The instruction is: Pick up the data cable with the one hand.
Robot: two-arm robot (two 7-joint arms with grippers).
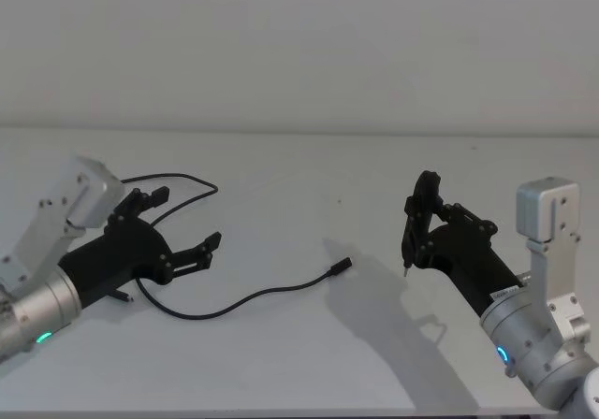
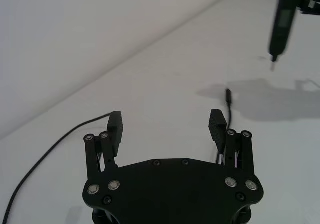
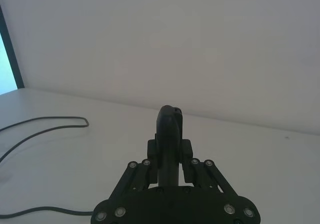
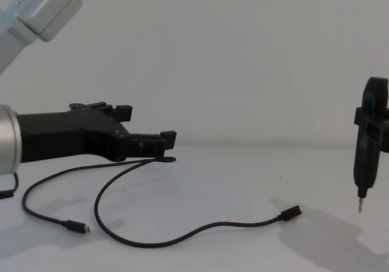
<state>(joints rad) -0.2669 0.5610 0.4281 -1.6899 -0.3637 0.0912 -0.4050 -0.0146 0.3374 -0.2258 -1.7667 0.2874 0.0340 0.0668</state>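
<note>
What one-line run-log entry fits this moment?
left gripper: open, over data cable loop, not gripping | right gripper: shut on black tool, at right | data cable: lying on table

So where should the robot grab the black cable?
On the data cable's curved stretch, from above with the open left gripper, fingers straddling the cord. It lies flat and thin on the table just below that gripper; the right gripper holds a black tool.

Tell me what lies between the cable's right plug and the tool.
Only bare table and shadow, clear in the head and chest views; the right gripper holds the tool, the open left gripper hovers above the cable farther left.
</note>
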